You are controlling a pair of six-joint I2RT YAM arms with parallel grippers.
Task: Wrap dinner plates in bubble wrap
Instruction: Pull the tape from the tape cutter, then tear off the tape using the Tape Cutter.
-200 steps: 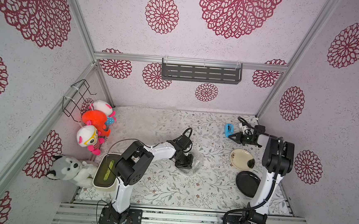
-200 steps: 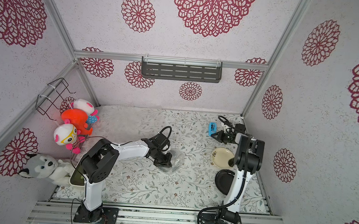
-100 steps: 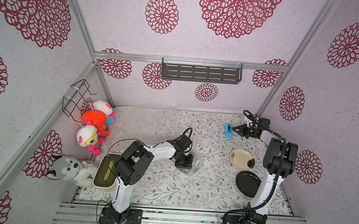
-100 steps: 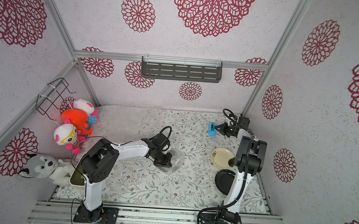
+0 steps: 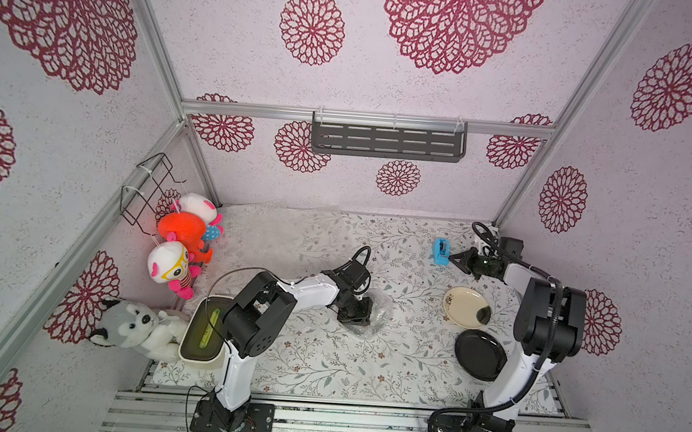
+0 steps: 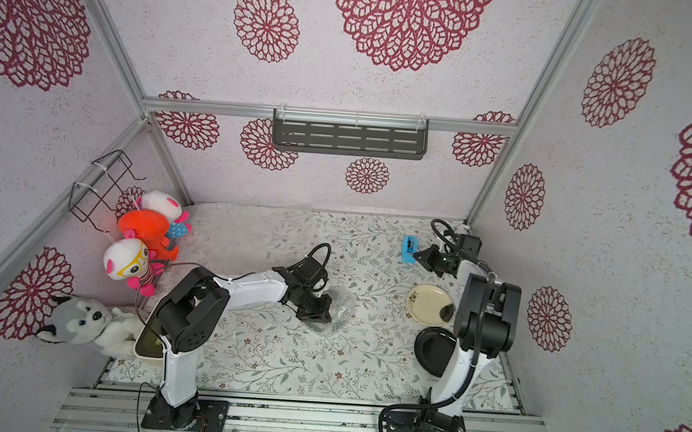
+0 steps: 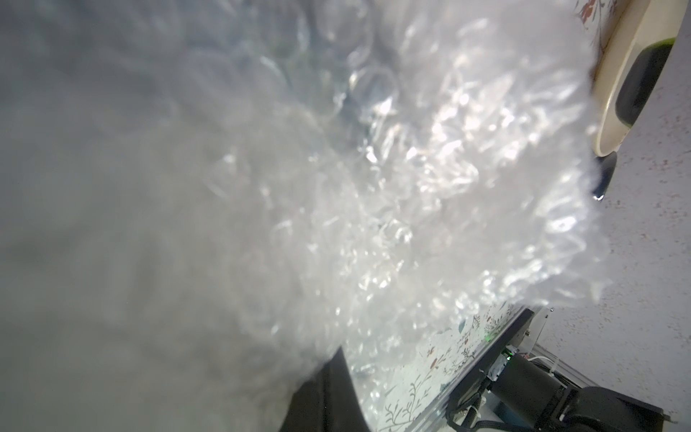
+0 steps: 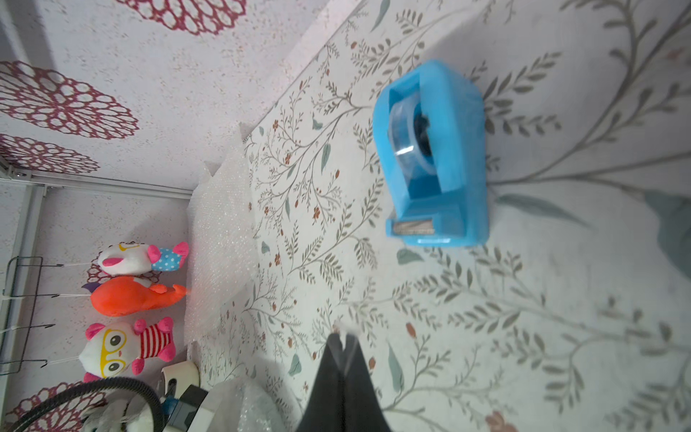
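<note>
My left gripper [image 5: 359, 317] is shut and rests against a crumpled bundle of bubble wrap [image 5: 377, 316] at the table's middle. The wrap [image 7: 374, 187] fills the left wrist view, and the bundle's contents cannot be made out. Flat bubble wrap sheets [image 5: 276, 237] lie at the back left. A cream plate [image 5: 466, 308] with a dark item on it and a bare black plate [image 5: 479, 355] lie at the right, seen in both top views. My right gripper [image 5: 456, 258] hovers beside the blue tape dispenser [image 8: 433, 157]. It is shut [image 8: 342, 336], with a small clear strip like tape at its tips.
Plush toys [image 5: 185, 231] hang on the left wall under a wire rack [image 5: 150, 191]. A husky plush [image 5: 128, 327] and a cream tub [image 5: 203, 332] sit at the front left. A dark shelf [image 5: 387, 141] hangs on the back wall.
My right gripper has risen and turned a little while it stays beside the blue dispenser. The left arm and the bundle have not moved.
</note>
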